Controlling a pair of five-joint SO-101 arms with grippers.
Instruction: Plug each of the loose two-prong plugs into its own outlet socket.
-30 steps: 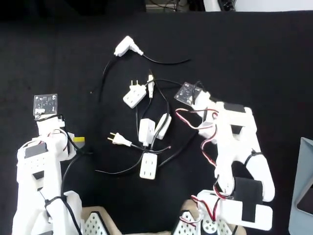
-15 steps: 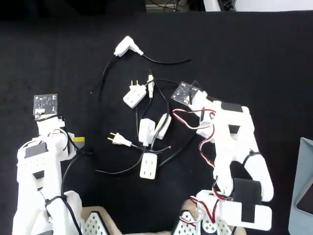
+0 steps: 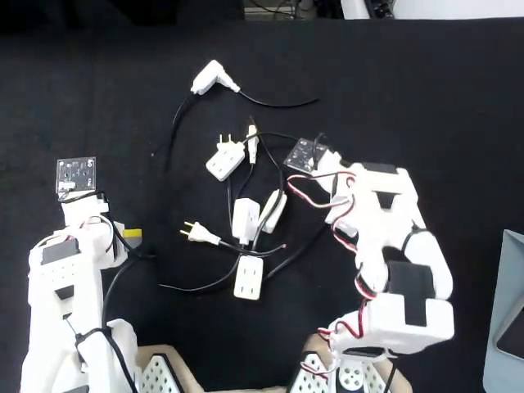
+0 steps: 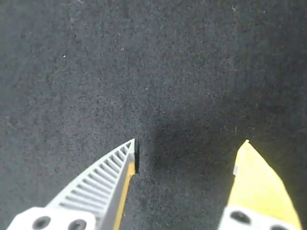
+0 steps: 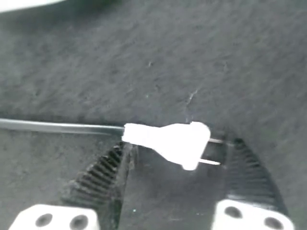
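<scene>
Plugs, blocks and arms, by number

Five white plugs on the table (image 3: 426,82): angled plug (image 3: 211,78) toward the far edge, adapter plug (image 3: 225,158), slim plug (image 3: 252,146), two-prong plug (image 3: 201,235), another two-prong plug between the right arm's fingers. Three white blocks mid-table: upright block (image 3: 246,219), slanted block (image 3: 274,210), socket block (image 3: 250,278). Two arms: left arm (image 3: 61,278), right arm (image 3: 393,237). One grey container (image 3: 508,319) at the right edge.

A black cloth (image 3: 458,98) covers the table, and a grey object (image 3: 501,286) stands at its right edge.
</scene>
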